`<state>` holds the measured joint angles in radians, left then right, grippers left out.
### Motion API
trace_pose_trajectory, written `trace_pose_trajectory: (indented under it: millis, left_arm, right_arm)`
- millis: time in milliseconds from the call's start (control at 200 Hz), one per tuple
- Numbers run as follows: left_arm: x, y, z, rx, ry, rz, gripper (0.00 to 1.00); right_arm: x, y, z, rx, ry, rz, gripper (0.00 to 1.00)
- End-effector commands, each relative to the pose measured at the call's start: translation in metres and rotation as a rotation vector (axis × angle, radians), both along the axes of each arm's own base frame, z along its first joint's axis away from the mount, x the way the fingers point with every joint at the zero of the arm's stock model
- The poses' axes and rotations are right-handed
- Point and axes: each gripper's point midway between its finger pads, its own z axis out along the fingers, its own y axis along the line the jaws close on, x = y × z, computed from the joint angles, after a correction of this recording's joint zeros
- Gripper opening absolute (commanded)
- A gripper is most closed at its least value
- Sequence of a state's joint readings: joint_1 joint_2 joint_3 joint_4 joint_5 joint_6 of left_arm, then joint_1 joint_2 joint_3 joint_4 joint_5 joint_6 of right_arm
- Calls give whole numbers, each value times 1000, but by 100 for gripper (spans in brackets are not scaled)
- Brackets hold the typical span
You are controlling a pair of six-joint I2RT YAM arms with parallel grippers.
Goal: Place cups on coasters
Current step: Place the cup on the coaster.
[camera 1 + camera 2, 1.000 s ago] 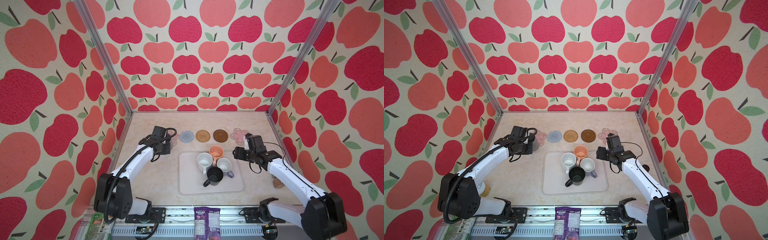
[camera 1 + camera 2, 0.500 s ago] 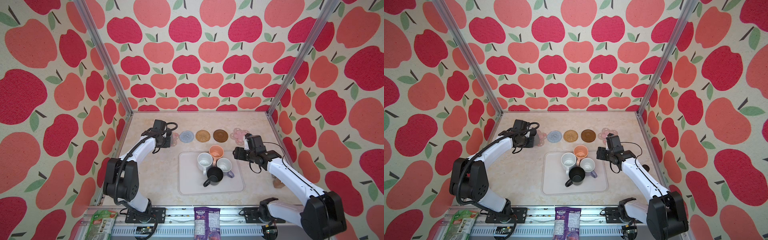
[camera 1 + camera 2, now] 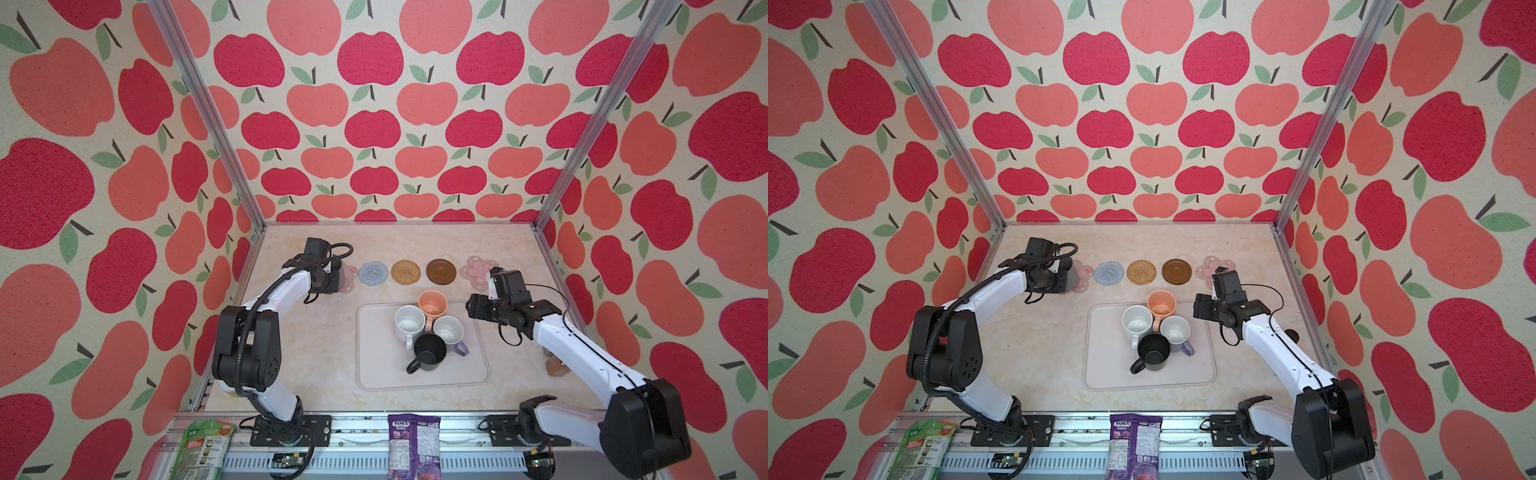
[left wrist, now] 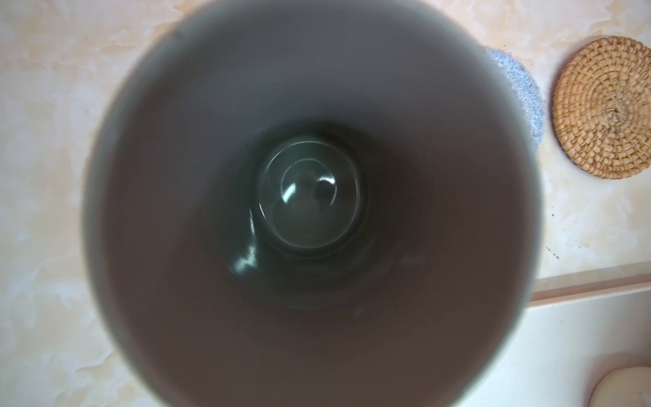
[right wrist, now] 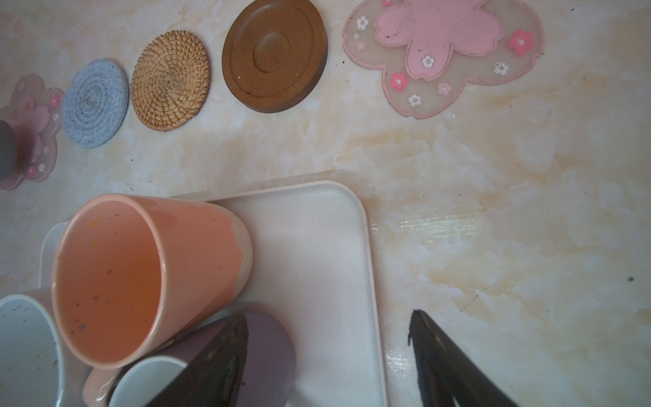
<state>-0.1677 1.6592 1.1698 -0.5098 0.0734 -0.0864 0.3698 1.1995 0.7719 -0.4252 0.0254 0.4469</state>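
Left gripper (image 3: 1064, 281) is clamped on the grey mug (image 4: 310, 204). Its arm reaches toward the far left of the counter (image 3: 316, 357), wrist pointing down. The mug is upright, mouth up, axis vertical, over the left pink flower coaster (image 5: 31, 123); I cannot tell whether they touch. Right gripper (image 5: 327, 370) gapes wide over the far right corner of the tray (image 5: 317, 246), beside the lavender mug (image 5: 271, 349).

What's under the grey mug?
A pink flower coaster, its edge showing past the grey mug. Its left part is covered; whether the grey mug touches it cannot be seen.
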Motion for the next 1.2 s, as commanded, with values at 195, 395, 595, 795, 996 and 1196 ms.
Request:
trace_pose_trajectory:
  millis: [195, 395, 595, 795, 996, 1196]
  left_arm:
    - [34, -4, 30, -33, -144, -11, 0]
    - [39, -3, 29, -19, -138, -19, 0]
    - [45, -2, 31, -11, -140, -28, 0]
    - [50, -2, 32, 0, -134, -35, 0]
    - [53, -2, 28, 5, -119, -35, 0]
    - [57, -4, 20, 1, -96, -35, 0]
  right_arm:
    - [9, -1, 7, -4, -27, -1, 75]
    - [10, -1, 7, -2, -24, -2, 75]
    - [10, -1, 9, -4, -25, -5, 75]
    - [9, -4, 9, -10, -26, -10, 75]
    - [8, -5, 9, -14, -29, -14, 75]
    - [8, -7, 10, -16, -34, -18, 75]
